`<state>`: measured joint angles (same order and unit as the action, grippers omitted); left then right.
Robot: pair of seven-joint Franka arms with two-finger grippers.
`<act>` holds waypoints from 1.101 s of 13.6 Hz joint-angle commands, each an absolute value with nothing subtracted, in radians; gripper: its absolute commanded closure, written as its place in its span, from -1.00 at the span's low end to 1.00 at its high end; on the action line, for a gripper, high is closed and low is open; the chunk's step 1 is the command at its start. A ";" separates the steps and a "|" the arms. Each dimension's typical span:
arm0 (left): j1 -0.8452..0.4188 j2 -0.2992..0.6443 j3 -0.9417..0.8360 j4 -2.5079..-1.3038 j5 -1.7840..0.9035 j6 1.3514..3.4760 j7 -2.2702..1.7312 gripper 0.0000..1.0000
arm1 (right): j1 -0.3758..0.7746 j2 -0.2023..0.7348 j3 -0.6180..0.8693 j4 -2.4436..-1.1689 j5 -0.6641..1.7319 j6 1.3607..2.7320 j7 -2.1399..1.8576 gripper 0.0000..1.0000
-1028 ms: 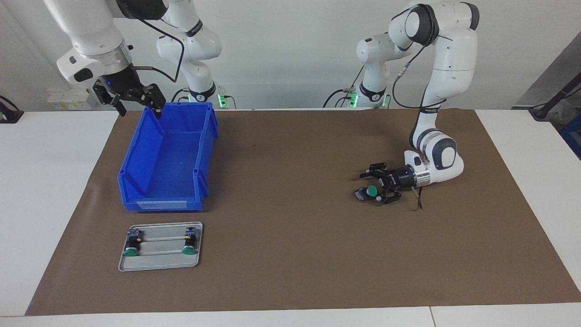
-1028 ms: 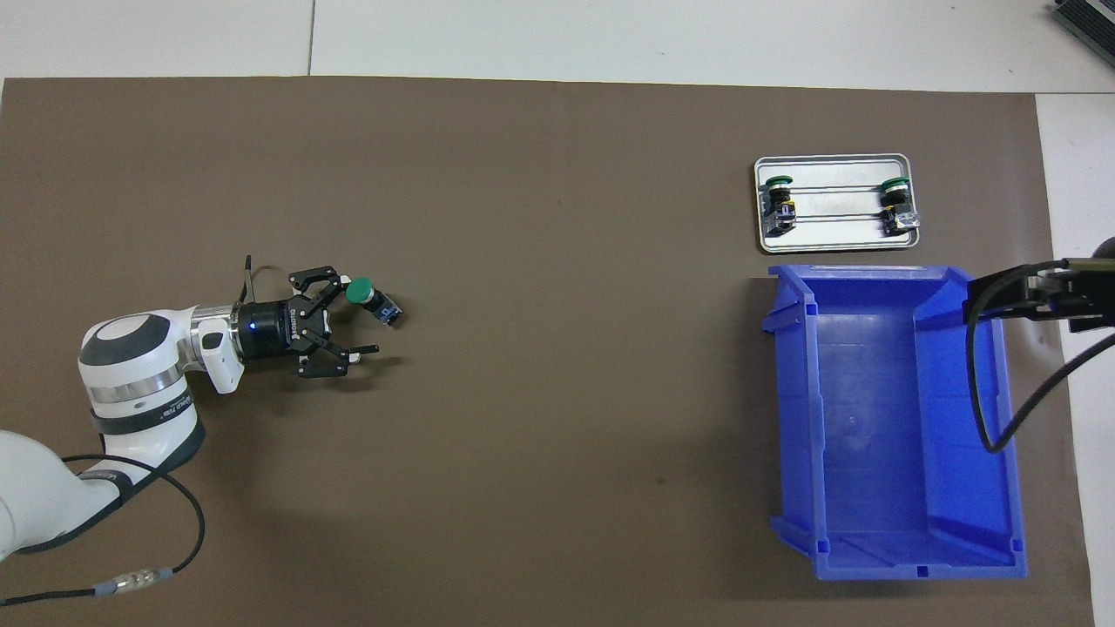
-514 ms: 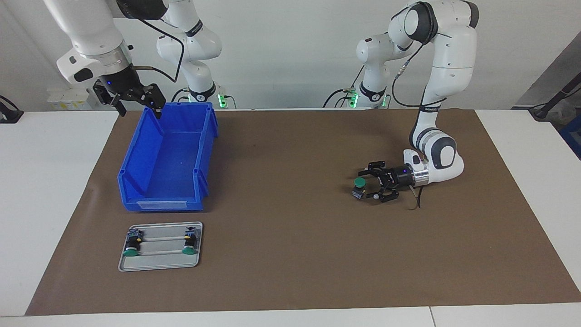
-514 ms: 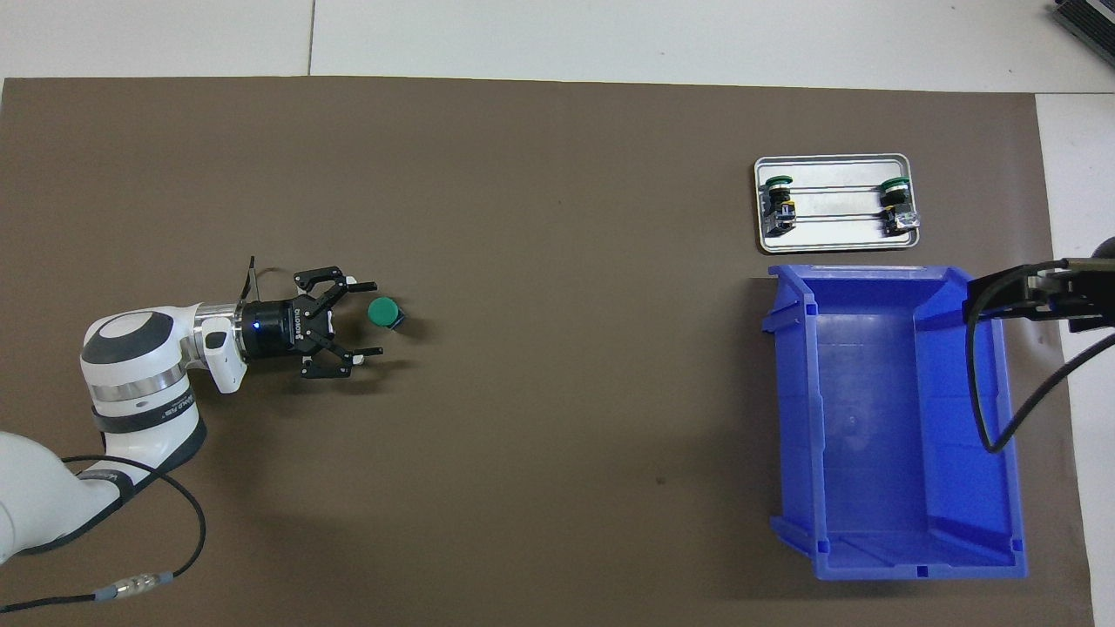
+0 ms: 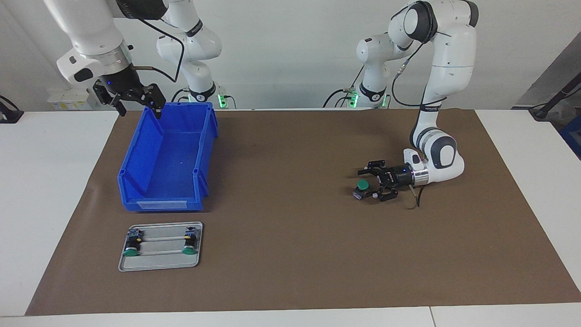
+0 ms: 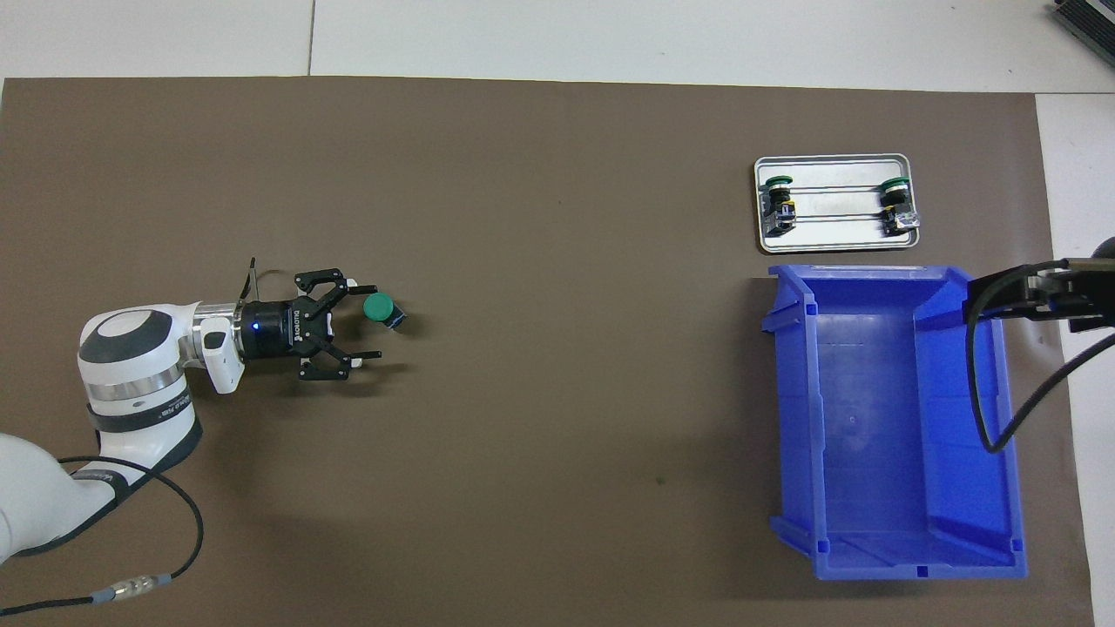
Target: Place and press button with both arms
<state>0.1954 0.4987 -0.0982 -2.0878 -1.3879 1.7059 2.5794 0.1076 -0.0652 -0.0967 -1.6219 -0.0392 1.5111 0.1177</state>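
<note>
A button (image 5: 361,185) with a green cap stands tilted on the brown mat, cap up, toward the left arm's end of the table. It also shows in the overhead view (image 6: 378,307). My left gripper (image 5: 368,184) lies low over the mat, open, pointing at the button. The button sits by the fingertips, close to the finger farther from the robots; I cannot tell if they touch. The left gripper also shows in the overhead view (image 6: 373,320). My right gripper (image 5: 140,110) is open and empty, raised over the blue bin's end farther from the robots, waiting.
An empty blue bin (image 5: 136,159) stands toward the right arm's end and shows in the overhead view (image 6: 958,435). A metal tray (image 5: 160,268) farther from the robots than the bin holds two more green-capped buttons (image 5: 130,247) (image 5: 189,245). The tray also shows in the overhead view (image 6: 834,246).
The button tipped from lying on its side to cap up and shifted slightly in between the left gripper's open fingertips. The right arm has not moved.
</note>
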 commanded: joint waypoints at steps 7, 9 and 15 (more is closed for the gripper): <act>0.351 0.413 -0.094 -1.639 -0.739 1.554 1.942 -0.95 | 0.092 -0.081 -0.086 -1.634 -0.018 1.503 0.094 -1.00; 0.357 0.352 -0.095 -1.556 -0.601 1.523 1.719 -0.95 | 0.092 -0.080 -0.086 -1.634 -0.018 1.505 0.094 -1.00; 0.259 0.177 -0.103 -1.551 -0.374 1.404 0.804 -0.97 | 0.092 -0.081 -0.086 -1.634 -0.018 1.503 0.094 -1.00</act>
<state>0.2994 0.1840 -0.1101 -1.5333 -0.4070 1.4334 1.0810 0.1076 -0.0652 -0.0967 -1.6219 -0.0392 1.5111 0.1177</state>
